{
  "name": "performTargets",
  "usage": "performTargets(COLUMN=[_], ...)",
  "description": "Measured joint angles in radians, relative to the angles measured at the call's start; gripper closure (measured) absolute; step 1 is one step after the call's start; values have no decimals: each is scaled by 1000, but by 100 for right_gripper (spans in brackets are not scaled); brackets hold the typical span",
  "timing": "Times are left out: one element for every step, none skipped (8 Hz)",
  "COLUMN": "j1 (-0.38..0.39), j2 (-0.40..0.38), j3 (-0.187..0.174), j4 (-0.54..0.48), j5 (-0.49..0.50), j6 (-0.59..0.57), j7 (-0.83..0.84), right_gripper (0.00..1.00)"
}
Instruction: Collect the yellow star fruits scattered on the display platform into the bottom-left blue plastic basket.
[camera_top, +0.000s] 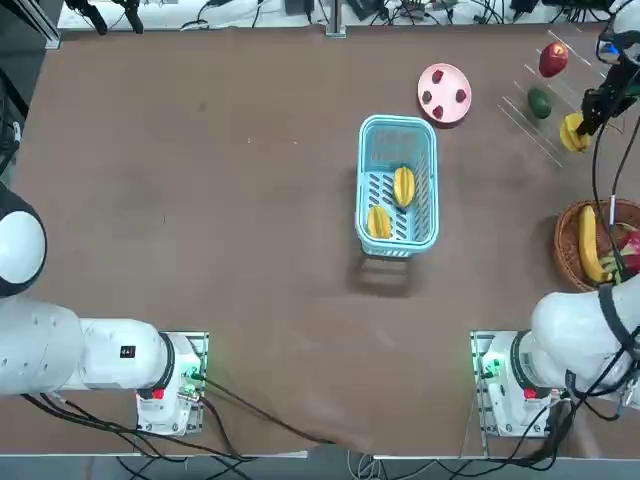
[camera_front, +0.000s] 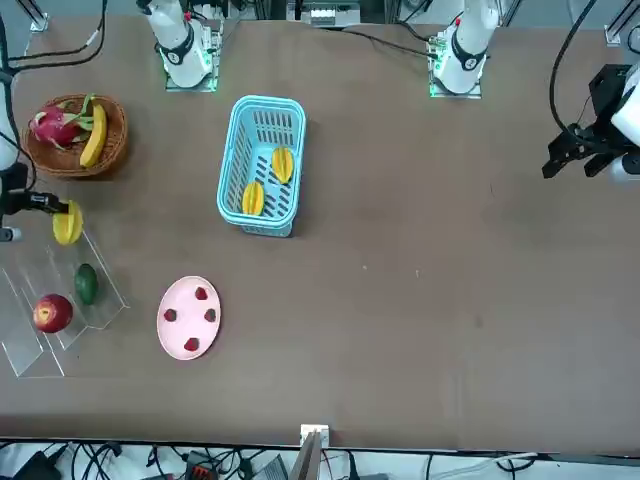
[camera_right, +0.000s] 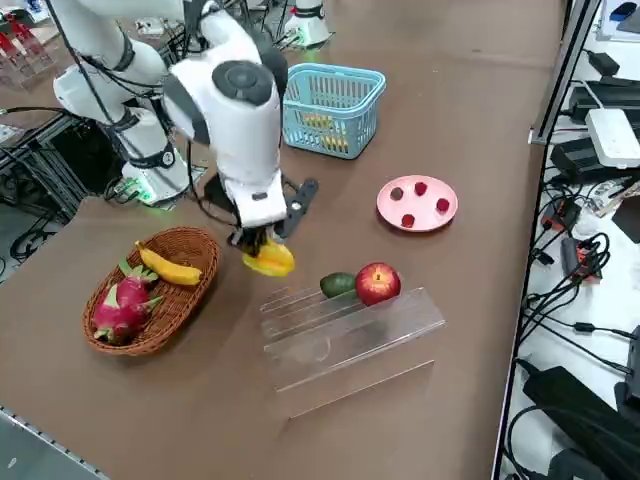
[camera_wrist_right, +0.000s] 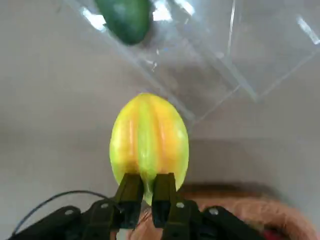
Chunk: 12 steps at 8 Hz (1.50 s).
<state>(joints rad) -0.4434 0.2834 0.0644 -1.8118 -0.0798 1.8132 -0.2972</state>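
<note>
Star fruit (camera_wrist_right: 149, 140) pinched at stem end between fingertips of right claw (camera_wrist_right: 149, 187).

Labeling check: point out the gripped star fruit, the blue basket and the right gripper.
Star fruit (camera_wrist_right: 149, 135): right wrist view, ridged middle.
Blue basket (camera_top: 368, 165): top view, left rim.
Right gripper (camera_wrist_right: 148, 192): right wrist view, between its fingertips.
</note>
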Motion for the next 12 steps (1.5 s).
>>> performTargets(j1=[55,120,185,257,350,462,583,700,790,849,878,895], j2=[-50,-106,-161,-208,-241,-260,-265,-263,-262,-261,-259,-254], j3=[3,6,10,13,15,19,23,27,29,29,28,25], j4=[2,3,3,3,2,0,-2,-11,-30,-57,-87,-120], j5=[23,75,134,182,229,276,311,335,348,350,351,351], j6=[-95,-185,-263,-319,-346,-350,-341,-311,-279,-254,-230,-196], j7=[74,155,243,355,497,652,797,916,985,1017,1027,1027], right_gripper=[85,85,85,85,85,85,85,85,85,85,85,85])
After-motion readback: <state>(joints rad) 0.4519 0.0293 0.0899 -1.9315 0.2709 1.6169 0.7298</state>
